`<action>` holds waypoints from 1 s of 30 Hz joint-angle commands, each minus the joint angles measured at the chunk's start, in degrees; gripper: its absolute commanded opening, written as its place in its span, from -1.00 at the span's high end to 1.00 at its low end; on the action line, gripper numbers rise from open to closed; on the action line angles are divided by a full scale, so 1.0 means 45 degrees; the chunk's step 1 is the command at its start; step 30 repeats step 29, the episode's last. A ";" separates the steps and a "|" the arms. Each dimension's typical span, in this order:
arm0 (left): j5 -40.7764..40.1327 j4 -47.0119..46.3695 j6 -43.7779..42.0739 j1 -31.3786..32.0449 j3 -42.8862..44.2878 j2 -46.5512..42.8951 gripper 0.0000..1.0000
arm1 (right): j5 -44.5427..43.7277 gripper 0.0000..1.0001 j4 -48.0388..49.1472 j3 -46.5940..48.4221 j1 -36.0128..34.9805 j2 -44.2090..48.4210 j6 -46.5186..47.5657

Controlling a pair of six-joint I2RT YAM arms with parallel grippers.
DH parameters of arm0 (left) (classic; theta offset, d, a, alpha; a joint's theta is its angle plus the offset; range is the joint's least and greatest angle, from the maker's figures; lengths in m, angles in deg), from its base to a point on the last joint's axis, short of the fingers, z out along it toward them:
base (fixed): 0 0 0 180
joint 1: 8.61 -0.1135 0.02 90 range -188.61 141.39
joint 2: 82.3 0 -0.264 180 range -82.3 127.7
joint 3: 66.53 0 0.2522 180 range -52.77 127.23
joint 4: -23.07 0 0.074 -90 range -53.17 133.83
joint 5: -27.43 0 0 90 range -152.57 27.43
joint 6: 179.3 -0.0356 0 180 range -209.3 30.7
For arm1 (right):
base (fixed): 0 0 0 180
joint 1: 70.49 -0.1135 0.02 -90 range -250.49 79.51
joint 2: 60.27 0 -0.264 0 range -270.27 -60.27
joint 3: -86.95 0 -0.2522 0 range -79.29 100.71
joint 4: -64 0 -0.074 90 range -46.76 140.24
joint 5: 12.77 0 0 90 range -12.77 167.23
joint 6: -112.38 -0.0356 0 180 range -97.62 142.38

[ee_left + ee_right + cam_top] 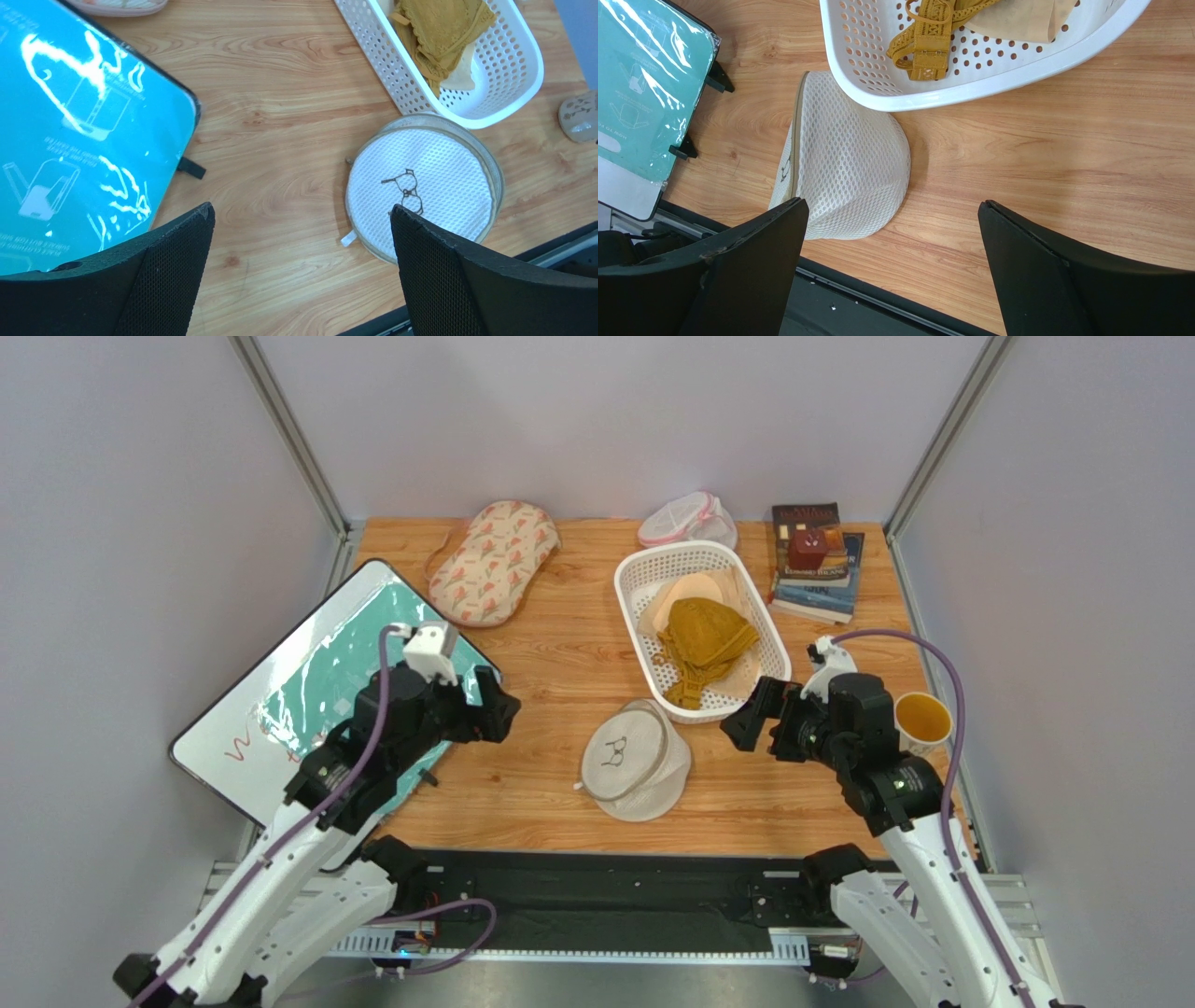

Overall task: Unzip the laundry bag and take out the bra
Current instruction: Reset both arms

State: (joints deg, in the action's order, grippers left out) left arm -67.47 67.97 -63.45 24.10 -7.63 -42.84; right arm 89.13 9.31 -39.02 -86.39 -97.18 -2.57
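The round cream mesh laundry bag (634,756) lies on the wood table at the white basket's near end, its bra-icon face tilted up and to the left. In the left wrist view the bag (421,185) shows a small white tab at its near-left rim. The mustard bra (706,641) lies in the basket (630,602), and its strap (927,35) shows in the right wrist view above the bag (850,161). My left gripper (491,714) hangs open left of the bag, holding nothing. My right gripper (744,721) hangs open on the bag's right, also holding nothing.
A pale peach bra (687,595) lies under the mustard one. An oval orange-patterned bag (491,560), a small pink-trimmed mesh bag (685,518) and stacked books (814,560) sit at the back. A teal board (330,679) lies left, a cup (922,717) right.
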 commanded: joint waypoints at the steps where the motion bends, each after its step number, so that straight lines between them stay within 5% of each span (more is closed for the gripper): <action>1: 0.0583 0.1145 0.0096 -0.0919 -0.0325 -0.1229 -0.99 | 0.0051 -1.00 0.0267 0.0035 -0.0021 0.0174 0.0251; 8: -0.0296 0.2864 0.0214 -0.0941 -0.0364 -0.2030 -0.99 | -0.0203 -1.00 0.0247 0.0035 -0.0021 0.0544 0.0173; 30: 0.0427 0.2788 -0.0060 -0.0921 -0.0697 -0.2950 -0.93 | -0.0262 -1.00 0.0247 -0.0004 -0.0021 0.0584 0.0154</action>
